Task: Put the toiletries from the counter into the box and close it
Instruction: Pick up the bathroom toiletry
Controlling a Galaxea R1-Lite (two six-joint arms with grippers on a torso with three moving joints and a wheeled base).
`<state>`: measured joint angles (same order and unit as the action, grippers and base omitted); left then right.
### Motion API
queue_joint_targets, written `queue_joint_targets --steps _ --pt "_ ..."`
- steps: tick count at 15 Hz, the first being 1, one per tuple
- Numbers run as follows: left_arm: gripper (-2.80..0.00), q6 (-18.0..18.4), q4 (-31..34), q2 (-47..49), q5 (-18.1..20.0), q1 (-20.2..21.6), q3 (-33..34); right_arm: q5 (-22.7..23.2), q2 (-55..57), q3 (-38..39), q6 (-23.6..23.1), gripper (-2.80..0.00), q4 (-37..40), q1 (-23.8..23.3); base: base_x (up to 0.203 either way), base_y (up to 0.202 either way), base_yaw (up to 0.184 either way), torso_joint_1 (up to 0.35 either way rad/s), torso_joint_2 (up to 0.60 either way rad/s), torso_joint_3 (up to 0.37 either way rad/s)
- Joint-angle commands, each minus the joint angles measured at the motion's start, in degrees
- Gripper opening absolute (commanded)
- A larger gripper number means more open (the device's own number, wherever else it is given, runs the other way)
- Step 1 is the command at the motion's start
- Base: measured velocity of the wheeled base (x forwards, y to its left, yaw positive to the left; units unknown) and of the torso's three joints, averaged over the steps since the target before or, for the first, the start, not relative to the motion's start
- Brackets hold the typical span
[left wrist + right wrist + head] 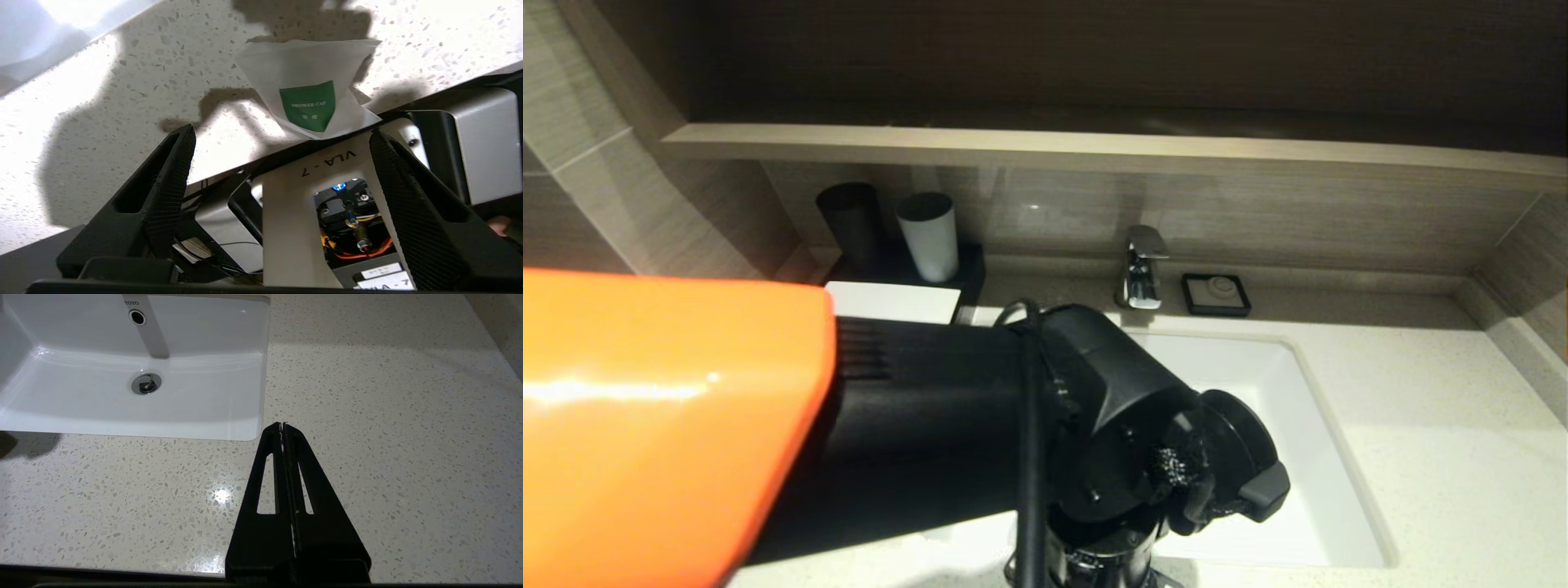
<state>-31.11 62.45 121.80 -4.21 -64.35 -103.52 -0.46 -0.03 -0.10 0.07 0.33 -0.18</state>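
At the far left of the head view the left arm's orange and black casing fills the foreground, hiding most of the counter [1445,425] below it. Behind it a corner of the box [894,300], its white top panel showing, stands against the back wall with a black cup [849,216] and a white cup [929,235] just behind it. In the left wrist view the left gripper [282,136] hangs with its two black fingers [171,171] spread wide apart and nothing between them, over the counter's front edge, with parts of the robot's own body below. A white shower cap packet [310,87] with a green label lies flat on the speckled stone just beyond the fingertips, at that edge. Further right come the basin [1258,376], the chrome tap [1142,268] and a small black soap dish [1216,294] at the back. On the right, the right gripper [282,425] hovers well above bare counter near the basin's front corner, its fingers pressed together and holding nothing.
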Motion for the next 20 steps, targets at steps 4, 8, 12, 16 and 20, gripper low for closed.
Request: queue_joint_targets --steps 4,8,12,16,20 --pt "0.00 0.50 0.53 2.01 -0.37 0.02 -1.73 0.02 -0.06 0.01 -0.07 -2.80 0.02 0.01 0.000 0.000 0.000 0.000 0.00 0.000" --pt "0.00 0.53 2.11 2.91 -0.36 0.02 -2.37 0.02 -0.06 0.01 0.01 -2.80 0.02 0.01 0.000 0.000 0.000 0.000 0.00 0.000" --pt "0.00 1.05 2.15 3.89 -0.45 0.02 -2.62 0.02 -0.06 0.01 -0.07 -2.80 0.02 0.01 0.000 0.000 0.000 0.000 0.00 0.000" --pt "0.00 0.96 2.67 4.68 -0.45 0.02 -3.53 0.02 -0.06 0.01 0.01 -2.80 0.02 0.01 0.000 0.000 0.000 0.000 0.00 0.000" --pt "0.00 1.05 2.85 5.29 -0.45 0.02 -3.62 0.02 -0.06 0.01 -0.07 -2.80 0.02 0.01 0.000 0.000 0.000 0.000 0.00 0.000"
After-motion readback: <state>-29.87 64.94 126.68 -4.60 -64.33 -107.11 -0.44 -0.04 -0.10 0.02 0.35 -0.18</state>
